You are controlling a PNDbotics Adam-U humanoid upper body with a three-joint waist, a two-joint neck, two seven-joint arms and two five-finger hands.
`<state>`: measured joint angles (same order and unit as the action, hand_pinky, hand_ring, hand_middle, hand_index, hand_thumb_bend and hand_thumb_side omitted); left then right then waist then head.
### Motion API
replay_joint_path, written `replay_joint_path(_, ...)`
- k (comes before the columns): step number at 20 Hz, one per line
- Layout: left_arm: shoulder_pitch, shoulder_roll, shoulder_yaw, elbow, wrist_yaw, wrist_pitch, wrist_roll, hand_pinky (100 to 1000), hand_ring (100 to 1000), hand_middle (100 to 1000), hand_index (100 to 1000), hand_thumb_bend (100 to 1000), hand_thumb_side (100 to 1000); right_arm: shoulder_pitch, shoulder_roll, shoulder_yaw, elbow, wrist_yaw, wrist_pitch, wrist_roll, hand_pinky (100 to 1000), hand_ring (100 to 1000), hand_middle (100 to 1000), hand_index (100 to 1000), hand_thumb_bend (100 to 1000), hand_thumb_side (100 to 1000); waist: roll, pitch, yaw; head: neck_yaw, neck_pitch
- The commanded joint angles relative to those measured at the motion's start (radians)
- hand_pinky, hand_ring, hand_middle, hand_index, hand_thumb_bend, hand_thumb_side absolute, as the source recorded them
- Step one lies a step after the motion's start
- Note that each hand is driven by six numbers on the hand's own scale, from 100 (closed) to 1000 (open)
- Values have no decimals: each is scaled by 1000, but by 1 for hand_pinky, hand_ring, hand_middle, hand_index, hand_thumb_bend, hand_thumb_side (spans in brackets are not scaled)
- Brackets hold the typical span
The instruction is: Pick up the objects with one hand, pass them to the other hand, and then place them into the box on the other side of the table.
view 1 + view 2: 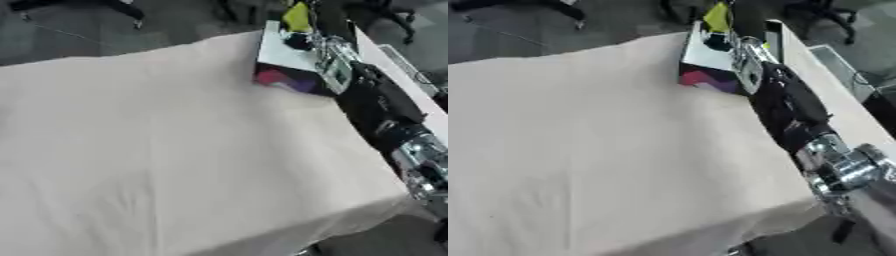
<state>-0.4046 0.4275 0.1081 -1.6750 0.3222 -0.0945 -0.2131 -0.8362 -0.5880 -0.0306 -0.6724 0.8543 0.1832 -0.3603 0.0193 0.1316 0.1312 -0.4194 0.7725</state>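
Note:
A white box [276,54] with a red and purple side stands at the table's far right edge. My right arm [378,106] comes in from the lower right and stretches along that edge to the box. My right hand [721,42] is the silver metal gripper at the box's right side. Just beyond it, over the box's far rim, is a yellow object [297,18]; whether the hand touches it is unclear. My left hand shows in neither view.
A beige cloth [157,140] covers the table, and its front corner drops off at the lower right. A pale board [398,67] runs beside my right arm. Dark floor with chair legs [131,12] lies beyond the far edge.

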Motion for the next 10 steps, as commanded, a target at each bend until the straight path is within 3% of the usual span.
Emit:
replay_joint_path(1,-5,45,29,-36,-29,-2,3,746,611,625,770,436,817,-12,-69,-17,-42,52,18,8,836,862,818,1000,1000,518,-3,-12,-2,-4,-2)
replay_joint_path(4,-20,64,42,6,-94,3,12,747,612,627,771,424,775,31,-89,3,-222,139,-6,32,891,914,887,1000,1000,565,-10,-18,-18,26,-2)
replay_joint_path(6,-41,85,44,57,-170,2,20,746,612,629,772,367,713,68,-91,17,-360,194,-25,78,892,912,898,1000,889,533,-14,-23,-33,61,-2)
replay_joint_path(7,-53,97,42,85,-220,-2,23,746,612,630,772,409,710,90,-90,25,-434,215,-44,103,886,905,894,1000,773,486,-15,-25,-40,90,-2)
replay_joint_path(8,-65,111,38,113,-273,-8,27,746,617,639,779,406,687,112,-90,36,-508,234,-68,125,879,893,886,994,577,386,-16,-27,-47,126,-2)
replay_joint_path(10,-99,155,23,191,-421,-18,35,748,631,659,794,429,625,171,-82,67,-679,265,-134,165,872,871,877,980,448,378,-15,-31,-63,240,-2)
